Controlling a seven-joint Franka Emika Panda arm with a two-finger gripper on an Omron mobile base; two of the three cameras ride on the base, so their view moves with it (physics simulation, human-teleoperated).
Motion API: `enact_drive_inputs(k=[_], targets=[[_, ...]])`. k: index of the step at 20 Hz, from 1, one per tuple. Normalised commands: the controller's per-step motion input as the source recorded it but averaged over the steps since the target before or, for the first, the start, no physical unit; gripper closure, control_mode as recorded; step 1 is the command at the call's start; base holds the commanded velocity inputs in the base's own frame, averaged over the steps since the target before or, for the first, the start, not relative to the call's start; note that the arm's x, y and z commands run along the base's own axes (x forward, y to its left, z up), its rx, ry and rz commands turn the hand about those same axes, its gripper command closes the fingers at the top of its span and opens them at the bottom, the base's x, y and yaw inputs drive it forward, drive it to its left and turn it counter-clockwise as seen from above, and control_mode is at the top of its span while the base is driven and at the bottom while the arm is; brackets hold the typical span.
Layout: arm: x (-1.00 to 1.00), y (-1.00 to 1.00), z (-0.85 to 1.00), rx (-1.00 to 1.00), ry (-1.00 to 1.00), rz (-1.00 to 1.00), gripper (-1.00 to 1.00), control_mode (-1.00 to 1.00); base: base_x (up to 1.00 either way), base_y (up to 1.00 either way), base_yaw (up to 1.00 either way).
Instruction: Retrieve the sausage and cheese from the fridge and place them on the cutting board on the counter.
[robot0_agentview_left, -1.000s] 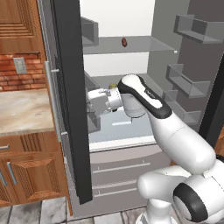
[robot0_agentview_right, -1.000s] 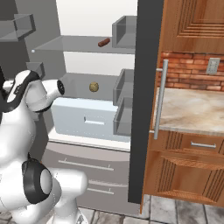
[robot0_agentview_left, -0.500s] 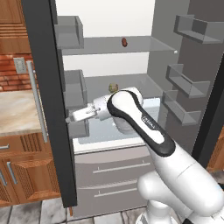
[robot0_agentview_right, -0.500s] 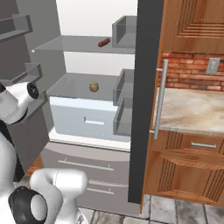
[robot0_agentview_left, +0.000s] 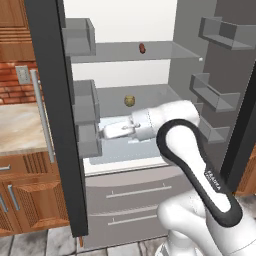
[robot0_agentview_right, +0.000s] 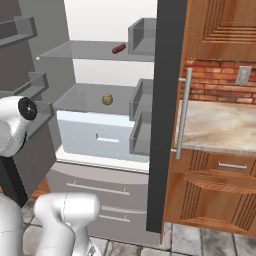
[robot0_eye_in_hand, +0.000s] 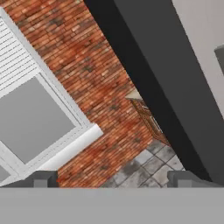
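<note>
Flanking the open fridge (robot0_agentview_right: 100, 135), the counter (robot0_agentview_right: 220, 125) meets brick; end effector (robot0_eye_in_hand: 111, 179) open.

Dark reddish-brown sausage (robot0_agentview_left: 142, 48), grey-shelved fridge (robot0_agentview_left: 125, 51), beige marbled counter (robot0_agentview_right: 220, 125)

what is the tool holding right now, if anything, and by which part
Nothing. The tool is open with bare space between its tips, and the sausage lies on the upper fridge shelf.
</note>
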Motion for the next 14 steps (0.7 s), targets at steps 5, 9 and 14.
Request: enact_drive_inputs(k=[5, 9, 14], targets=[[-0.32, -0.83, 0.16, 0.00, 0.22, -0.21, -1.00, -1.00, 0.00, 0.00, 0.00], [0.09, -0.21, -0.16, -0.09, 0.01, -0.11, -1.00, -1.00, 0.00, 0.00, 0.00], [-0.20, -0.76, -0.16, -0.24, -0.19, -0.14, -1.00, -1.00, 0.00, 0.00, 0.00]])
